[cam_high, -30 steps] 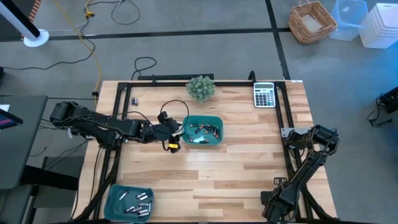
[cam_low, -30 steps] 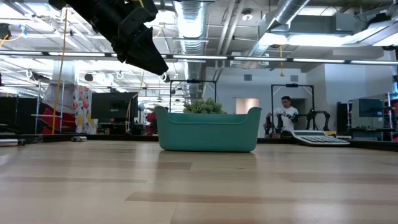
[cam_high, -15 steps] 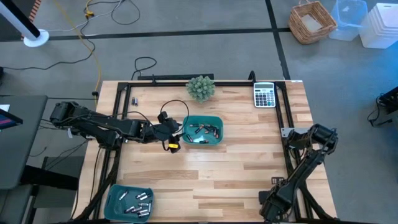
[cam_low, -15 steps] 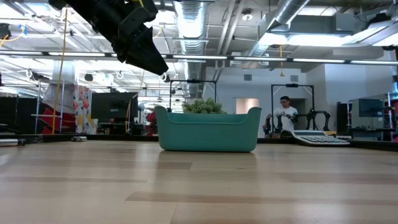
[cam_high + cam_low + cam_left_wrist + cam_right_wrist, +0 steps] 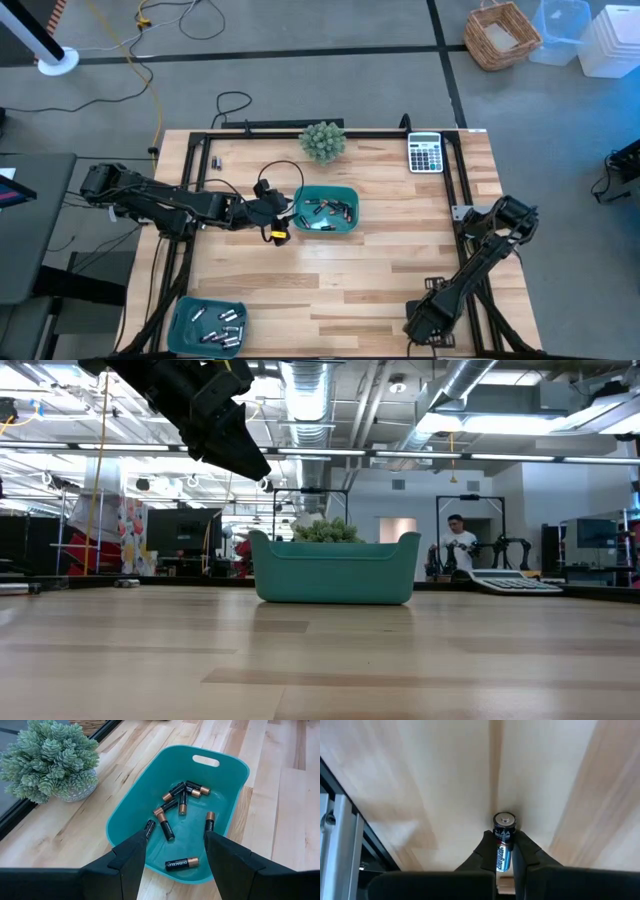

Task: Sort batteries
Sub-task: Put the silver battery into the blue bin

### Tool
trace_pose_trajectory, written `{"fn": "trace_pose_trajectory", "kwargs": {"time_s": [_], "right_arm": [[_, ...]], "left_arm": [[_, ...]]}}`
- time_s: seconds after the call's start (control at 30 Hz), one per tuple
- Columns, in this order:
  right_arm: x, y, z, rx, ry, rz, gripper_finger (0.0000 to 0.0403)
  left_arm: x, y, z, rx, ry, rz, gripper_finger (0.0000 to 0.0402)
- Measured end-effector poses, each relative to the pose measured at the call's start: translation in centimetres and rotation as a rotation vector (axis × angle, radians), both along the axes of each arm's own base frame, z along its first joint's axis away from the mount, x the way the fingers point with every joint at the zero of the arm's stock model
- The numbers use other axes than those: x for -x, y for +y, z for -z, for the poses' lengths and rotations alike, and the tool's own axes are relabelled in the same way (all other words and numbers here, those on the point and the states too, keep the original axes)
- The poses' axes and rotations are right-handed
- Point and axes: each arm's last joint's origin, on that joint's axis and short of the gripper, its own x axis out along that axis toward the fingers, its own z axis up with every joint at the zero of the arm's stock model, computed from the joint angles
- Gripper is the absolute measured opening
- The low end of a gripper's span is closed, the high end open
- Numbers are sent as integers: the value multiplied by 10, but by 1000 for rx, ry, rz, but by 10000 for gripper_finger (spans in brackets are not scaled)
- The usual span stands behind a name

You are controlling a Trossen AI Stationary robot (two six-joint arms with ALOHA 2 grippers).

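My table point(image 5: 390, 260) is a light wooden butcher-block top with a black frame along its edges. On it I see a teal tray point(image 5: 325, 211) near the middle, a second teal tray point(image 5: 207, 324) at the front left corner, a small potted plant point(image 5: 323, 141) at the back, and a grey calculator point(image 5: 425, 153) at the back right corner.

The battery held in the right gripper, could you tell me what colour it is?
The battery is black at the top with a blue lower body and a silvery end cap, best seen in the right wrist view.
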Motion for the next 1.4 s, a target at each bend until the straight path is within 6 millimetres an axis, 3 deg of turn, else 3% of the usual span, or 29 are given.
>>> {"fn": "trace_pose_trajectory", "kwargs": {"time_s": [1.07,1.4], "right_arm": [[-73,-89,0,-14,-120,-117,33],[-103,-100,-15,79,-316,-162,30]], "left_arm": [[6,-3,-7,11,-22,2,196],[15,-8,-12,-23,-23,-18,196]]}}
